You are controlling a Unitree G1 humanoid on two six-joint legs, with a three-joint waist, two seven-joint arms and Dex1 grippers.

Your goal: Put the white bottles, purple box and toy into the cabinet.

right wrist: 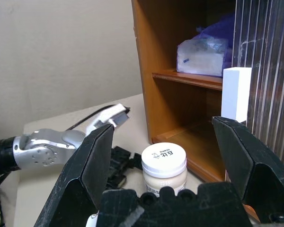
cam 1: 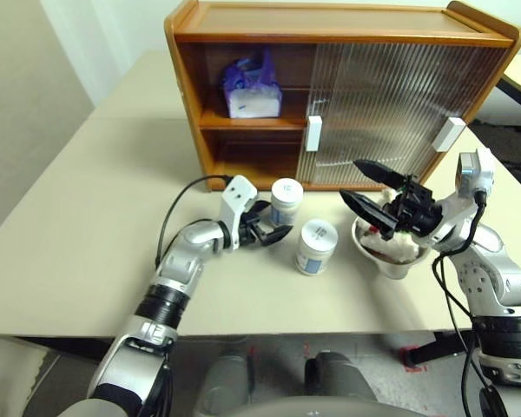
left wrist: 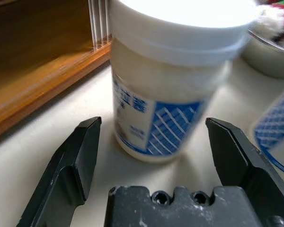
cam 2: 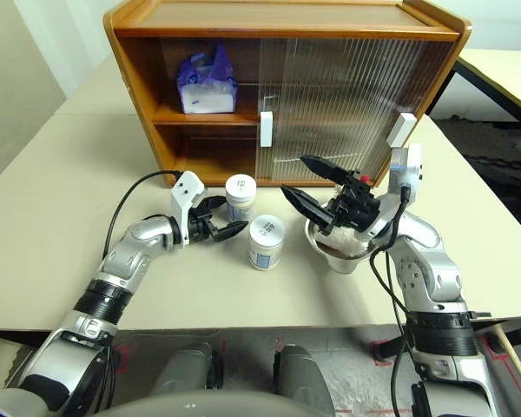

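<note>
I see both grippers, left (cam 1: 272,228) and right (cam 1: 366,186), spread wide and empty mid-table (cam 1: 61,261), purple box (cam 1: 252,87) on the cabinet (cam 1: 243,26) shelf's open left side.

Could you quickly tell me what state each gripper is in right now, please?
Left gripper: open, holding nothing, at the far white bottle.
Right gripper: open, holding nothing, above the bowl.
</note>
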